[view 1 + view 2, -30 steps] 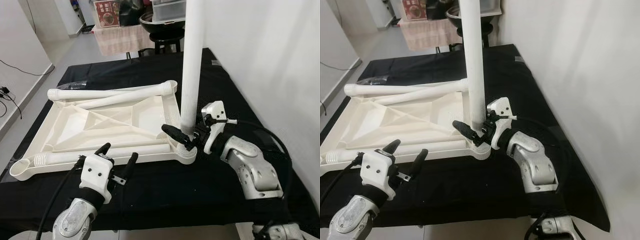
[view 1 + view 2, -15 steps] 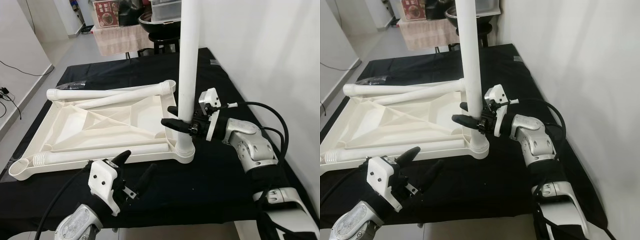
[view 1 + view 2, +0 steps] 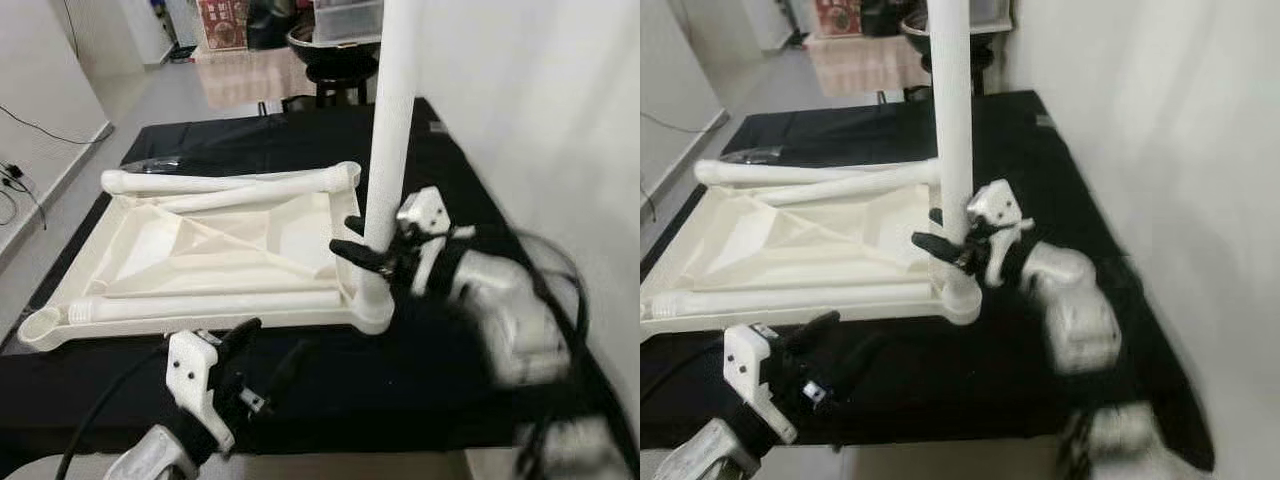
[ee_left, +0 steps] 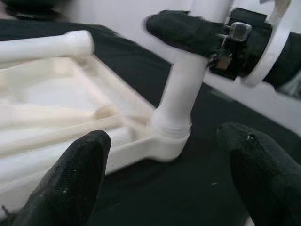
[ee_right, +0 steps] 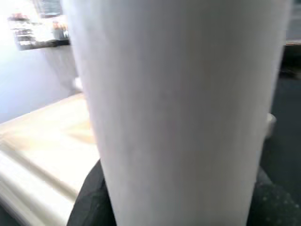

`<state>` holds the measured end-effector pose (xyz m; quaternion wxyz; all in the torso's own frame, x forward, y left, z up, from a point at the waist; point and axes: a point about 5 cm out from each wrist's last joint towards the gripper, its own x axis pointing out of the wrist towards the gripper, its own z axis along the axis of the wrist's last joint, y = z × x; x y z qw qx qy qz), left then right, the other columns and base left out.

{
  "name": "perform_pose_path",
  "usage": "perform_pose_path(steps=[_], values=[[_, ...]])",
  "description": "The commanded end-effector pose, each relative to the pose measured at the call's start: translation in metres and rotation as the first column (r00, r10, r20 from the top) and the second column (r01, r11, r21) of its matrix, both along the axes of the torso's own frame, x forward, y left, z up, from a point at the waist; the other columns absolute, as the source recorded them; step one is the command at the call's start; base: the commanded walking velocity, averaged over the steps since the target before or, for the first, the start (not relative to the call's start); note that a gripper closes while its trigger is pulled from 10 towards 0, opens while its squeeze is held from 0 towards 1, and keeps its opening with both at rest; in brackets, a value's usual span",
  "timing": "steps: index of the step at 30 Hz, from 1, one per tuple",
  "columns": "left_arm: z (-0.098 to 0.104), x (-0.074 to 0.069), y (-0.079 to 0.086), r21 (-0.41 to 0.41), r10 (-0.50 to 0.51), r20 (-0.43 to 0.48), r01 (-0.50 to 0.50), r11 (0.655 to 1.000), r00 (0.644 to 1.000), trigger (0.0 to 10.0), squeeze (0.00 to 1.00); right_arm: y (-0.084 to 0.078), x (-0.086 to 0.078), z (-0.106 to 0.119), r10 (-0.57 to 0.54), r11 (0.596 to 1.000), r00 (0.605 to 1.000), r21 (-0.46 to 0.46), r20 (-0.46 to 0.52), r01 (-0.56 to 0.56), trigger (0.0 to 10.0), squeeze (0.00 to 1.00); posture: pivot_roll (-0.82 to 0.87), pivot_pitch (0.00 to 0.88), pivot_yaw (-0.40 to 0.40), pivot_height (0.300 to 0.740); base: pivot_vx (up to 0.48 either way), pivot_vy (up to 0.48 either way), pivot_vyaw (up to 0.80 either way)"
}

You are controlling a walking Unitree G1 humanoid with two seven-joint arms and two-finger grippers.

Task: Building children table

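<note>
The table top (image 3: 200,250) lies upside down on the cloth-covered table (image 3: 440,380), toward its left side. One leg (image 3: 385,150) stands upright in the socket at the top's near right corner. Two more legs (image 3: 225,185) lie along its far edge, and another leg (image 3: 200,305) lies along its near edge. The right gripper (image 3: 372,243) is at the upright leg, a finger either side. The left gripper (image 3: 262,352) hovers at the table's near edge, in front of the top.

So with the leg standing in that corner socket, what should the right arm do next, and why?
Probably keep the right gripper clamped and twist or press the upright leg down: it stands in the tabletop's corner socket, seating unconfirmed. Left gripper hovers open.
</note>
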<state>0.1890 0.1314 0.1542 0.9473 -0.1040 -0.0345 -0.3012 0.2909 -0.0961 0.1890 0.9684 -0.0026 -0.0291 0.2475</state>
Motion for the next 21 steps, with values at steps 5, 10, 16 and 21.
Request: perform_pose_path(steps=[5, 10, 16, 21], values=[[-0.008, -0.001, 0.001, -0.011, -0.068, -0.063, 0.068, 0.998, 0.996, 10.0, 0.0, -0.019, 0.021, -0.013, -0.144, 0.987, 0.988, -0.078, -0.062, 0.139, 0.0, 0.0, -0.05, 0.112, 0.045, 0.74, 0.0, 0.0, 0.0], [-0.007, 0.001, 0.0, -0.026, -0.077, -0.065, 0.076, 0.997, 0.995, 10.0, 0.0, -0.007, 0.02, -0.013, -0.075, 0.995, 0.995, -0.074, -0.071, 0.07, 1.1, 0.0, -0.05, 0.108, 0.056, 0.74, 0.0, 0.0, 0.0], [-0.007, 0.005, -0.001, -0.019, -0.087, -0.076, 0.086, 0.996, 0.993, 10.0, 0.0, -0.005, 0.03, 0.009, 0.041, 0.999, 0.999, -0.035, -0.023, -0.041, 10.0, 1.0, -0.07, 0.098, 0.06, 0.74, 0.0, 0.0, 0.0], [-0.007, 0.008, -0.001, 0.006, -0.072, -0.068, 0.073, 0.997, 0.995, 10.0, 0.0, -0.001, 0.035, 0.02, 0.426, 0.901, 0.904, -0.1, 0.017, -0.423, 10.0, 1.0, -0.07, 0.09, 0.062, 0.74, 0.0, 0.0, 0.0]])
